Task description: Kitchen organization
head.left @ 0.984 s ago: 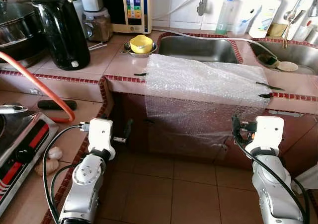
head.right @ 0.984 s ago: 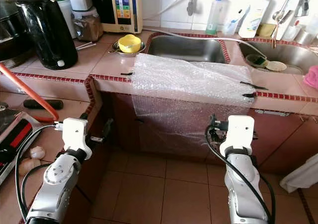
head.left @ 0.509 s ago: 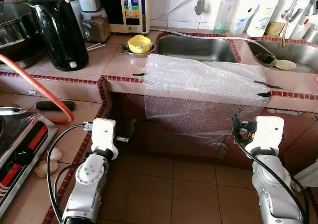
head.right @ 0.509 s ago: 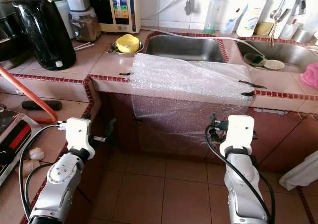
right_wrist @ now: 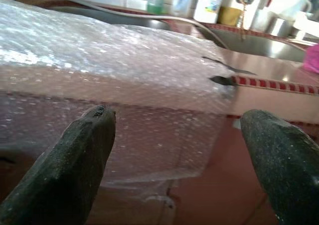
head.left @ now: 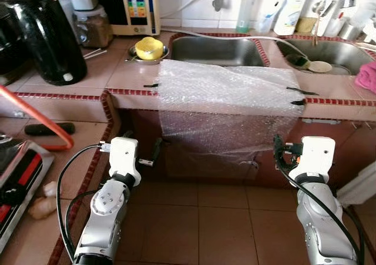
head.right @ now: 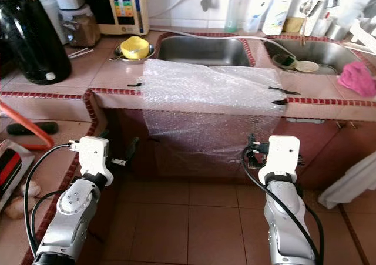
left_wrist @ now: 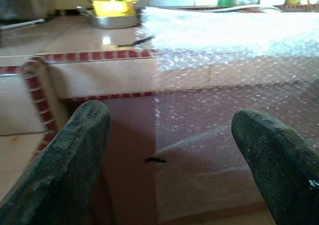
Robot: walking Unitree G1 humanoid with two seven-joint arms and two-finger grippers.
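A sheet of bubble wrap (head.left: 226, 100) lies over the front edge of the tiled counter (head.left: 123, 71) and hangs down in front of the cabinet below; small strips of black tape (head.left: 298, 102) hold it at its sides. Just behind the bubble wrap is the left sink basin (head.left: 214, 49), and a second basin (head.left: 332, 53) is to the right of it. To the left of the bubble wrap, near its back corner, a yellow bowl (head.left: 149, 46) sits in a small metal dish. Further left of the bubble wrap stands a black electric kettle (head.left: 44, 36), and behind the sink basins some bottles stand against the wall. A pink cloth (head.right: 357, 78) lies on the counter well to the right of the bubble wrap. The left gripper (left_wrist: 169, 175) is held low in front of the cabinet, to the left of the hanging part of the bubble wrap, with its two black fingers (left_wrist: 75, 160) wide apart and nothing between them. The right gripper (right_wrist: 179, 170) is held at about the same height by the right edge of the hanging part of the bubble wrap, also with the jaws wide and holding nothing. Neither gripper touches the sheet. An orange hose (head.left: 41, 115) curves over the lower counter to the left of the bubble wrap.
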